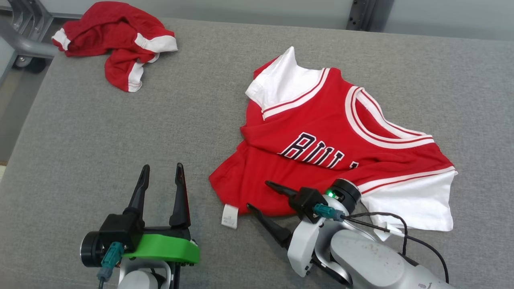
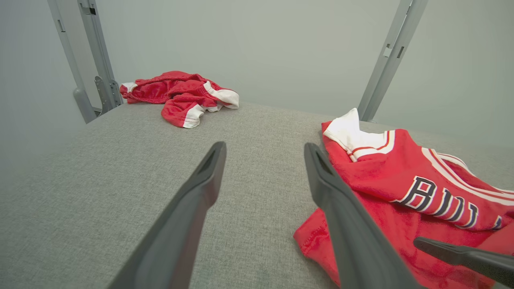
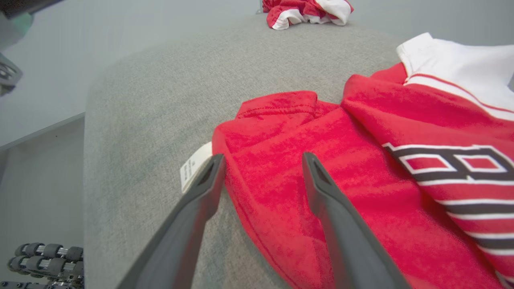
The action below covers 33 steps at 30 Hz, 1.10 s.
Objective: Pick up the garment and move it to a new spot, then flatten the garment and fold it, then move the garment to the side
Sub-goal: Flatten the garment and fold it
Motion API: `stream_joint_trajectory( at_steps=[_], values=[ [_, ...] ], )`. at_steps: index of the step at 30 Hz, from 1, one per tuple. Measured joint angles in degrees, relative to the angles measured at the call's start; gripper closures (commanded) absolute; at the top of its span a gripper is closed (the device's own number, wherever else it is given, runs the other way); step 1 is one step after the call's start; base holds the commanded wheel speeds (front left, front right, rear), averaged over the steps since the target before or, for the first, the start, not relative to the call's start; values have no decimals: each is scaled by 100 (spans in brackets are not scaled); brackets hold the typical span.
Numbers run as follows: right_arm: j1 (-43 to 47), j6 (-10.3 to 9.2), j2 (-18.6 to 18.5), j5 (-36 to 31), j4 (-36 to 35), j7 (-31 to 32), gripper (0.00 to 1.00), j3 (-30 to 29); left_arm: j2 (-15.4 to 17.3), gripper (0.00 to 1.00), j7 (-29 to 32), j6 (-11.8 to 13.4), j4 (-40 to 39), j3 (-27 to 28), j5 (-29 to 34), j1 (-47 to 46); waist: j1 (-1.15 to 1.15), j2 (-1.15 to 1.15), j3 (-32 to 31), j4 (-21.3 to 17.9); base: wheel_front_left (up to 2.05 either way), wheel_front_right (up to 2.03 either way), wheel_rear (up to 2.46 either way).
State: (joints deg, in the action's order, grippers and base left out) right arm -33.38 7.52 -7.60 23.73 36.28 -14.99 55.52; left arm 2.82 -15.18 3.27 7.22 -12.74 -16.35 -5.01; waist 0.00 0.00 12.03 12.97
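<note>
The garment (image 1: 321, 132) is a red jersey with white sleeves and dark lettering, lying rumpled on the grey table (image 1: 100, 128) right of centre. My right gripper (image 1: 258, 194) is open at the garment's near left hem, one finger over the red cloth and one beside the white label (image 1: 229, 216). In the right wrist view the gripper (image 3: 264, 157) straddles the hem of the garment (image 3: 321, 180) with nothing pinched. My left gripper (image 1: 162, 166) stands open over bare table to the left. In the left wrist view that gripper (image 2: 265, 146) points past the garment (image 2: 401, 180).
A second crumpled red and white garment (image 1: 116, 38) lies at the table's far left corner. Grey metal frame posts (image 2: 391, 56) rise behind the table. The table's left edge drops to the floor, where a wheeled base (image 1: 28, 62) stands.
</note>
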Motion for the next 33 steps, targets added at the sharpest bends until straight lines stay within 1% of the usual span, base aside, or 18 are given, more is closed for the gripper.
stream_joint_trajectory(
  at_steps=[4, 6, 8, 9, 10, 11, 14, 17, 19, 21, 25, 27, 29, 30, 31, 32, 33],
  values=[
    [336, 0, -62, -44, -479, 0, 0, -494, -1, 0, 1, -29, 14, 49, 88, 53, 0, 0, -74, -164, 0, 0, 0],
    [503, 1, -119, -122, -661, -1, 0, -889, -1, 0, 1, -40, 25, 64, 99, 77, 0, 0, -118, -246, 0, 0, 0],
    [702, 1, -190, -201, -755, -3, 0, -1462, 0, 0, 1, -53, 32, 75, 127, 105, 0, 0, -172, -329, 0, 0, 0],
    [792, 0, -224, -261, -758, -4, 0, -1742, -1, 0, 1, -58, 34, 77, 130, 117, 0, 0, -200, -364, 0, 0, 0],
    [945, 0, -297, -468, -706, -4, 0, -2314, -1, 0, 1, -74, 41, 80, 144, 146, 0, 0, -253, -428, 0, 0, 0],
    [1001, 0, -330, -594, -628, -5, 0, -2651, -1, 0, 1, -75, 47, 80, 144, 165, 0, 0, -282, -458, 0, 0, 0],
    [1098, 0, -397, -913, -355, 112, 0, -3406, -1, 0, 1, -86, 51, 76, 145, 183, 0, 0, -343, -512, 0, 0, 0],
    [1098, -1, -431, -1183, -159, 269, 0, -3984, -1, 0, 1, -111, 56, 64, 156, 193, 0, 0, -361, -515, 0, 0, 0],
    [1065, -1, -448, -1326, -30, 397, 0, -4192, 0, 0, 1, -119, 65, 63, 158, 198, 0, 0, -350, -502, 0, 0, 0],
    [954, -1, -439, -1428, 112, 599, 0, -4211, -1, 0, 1, -125, 74, 55, 159, 199, 0, 0, -338, -483, 0, 0, 0],
    [671, 0, -432, -1485, 430, 964, 0, -3944, -1, 0, 1, -148, 98, 0, 160, 194, 0, 0, -298, -421, 0, 0, 0],
    [565, 0, -503, -1563, 671, 1215, 0, -3785, -1, 0, 1, -148, 109, -22, 159, 187, 0, 0, -278, -380, 0, 0, 0],
    [465, 0, -531, -1503, 918, 1446, 0, -3707, -1, 0, 1, -145, 116, -33, 159, 184, 0, 0, -258, -334, 0, 0, 0],
    [398, 0, -544, -1481, 1003, 1519, 29, -3651, -1, 0, 1, -141, 116, -31, 159, 182, 0, 0, -248, -313, 0, 0, 0],
    [331, 2, -565, -1458, 1073, 1566, 73, -3617, -1, 0, 1, -137, 116, -30, 159, 181, 0, 0, -235, -295, 0, 0, 0],
    [276, 3, -580, -1423, 1126, 1575, 100, -3587, 0, 0, 1, -125, 113, -29, 159, 181, 0, 0, -222, -280, 0, 0, 0],
    [226, 4, -593, -1379, 1174, 1575, 100, -3568, 0, 0, 1, -124, 109, -25, 158, 179, 0, 0, -205, -267, 0, 0, 0]
  ],
)
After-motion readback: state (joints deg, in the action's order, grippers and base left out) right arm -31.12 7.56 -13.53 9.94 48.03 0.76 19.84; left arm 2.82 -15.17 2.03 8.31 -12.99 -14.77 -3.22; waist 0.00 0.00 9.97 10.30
